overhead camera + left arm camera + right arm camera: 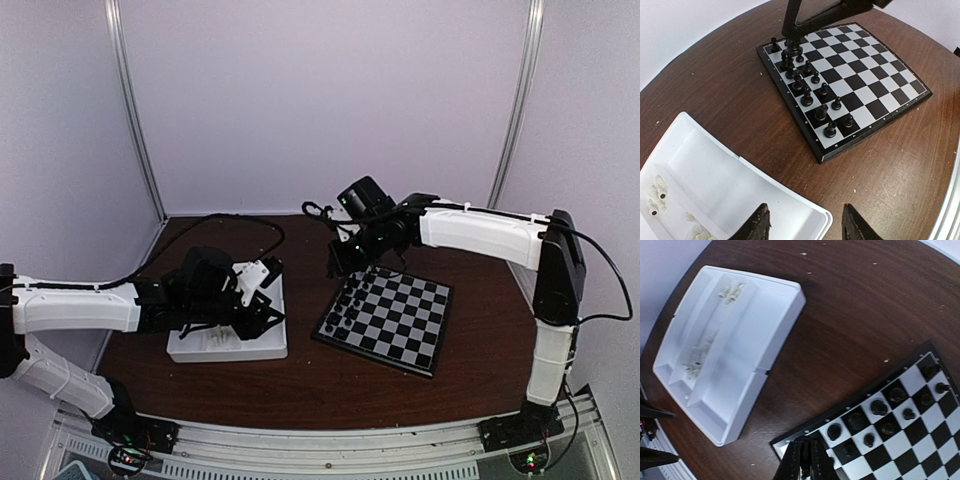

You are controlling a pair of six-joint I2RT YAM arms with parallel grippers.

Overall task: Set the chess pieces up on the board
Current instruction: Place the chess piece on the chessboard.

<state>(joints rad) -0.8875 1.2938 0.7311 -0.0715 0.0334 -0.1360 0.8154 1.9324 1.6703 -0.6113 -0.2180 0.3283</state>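
The black chess pieces (pixel 807 98) stand in 2 rows along the edge of the board (pixel 875 75) that faces the tray. The white chess pieces (pixel 732 290) lie in small clusters inside the white divided tray (pixel 228 345). The board sits flat on the desk (pixel 300 385), right of centre and turned at an angle, with the tray just to its left and a strip of bare wood between them.

My right end effector (pixel 805 460) is raised above the black rows with its jaws pressed together. I cannot tell whether a piece is pinched there. My left end effector (pixel 807 227) hangs over the tray's near corner, fingers apart, with nothing between them.
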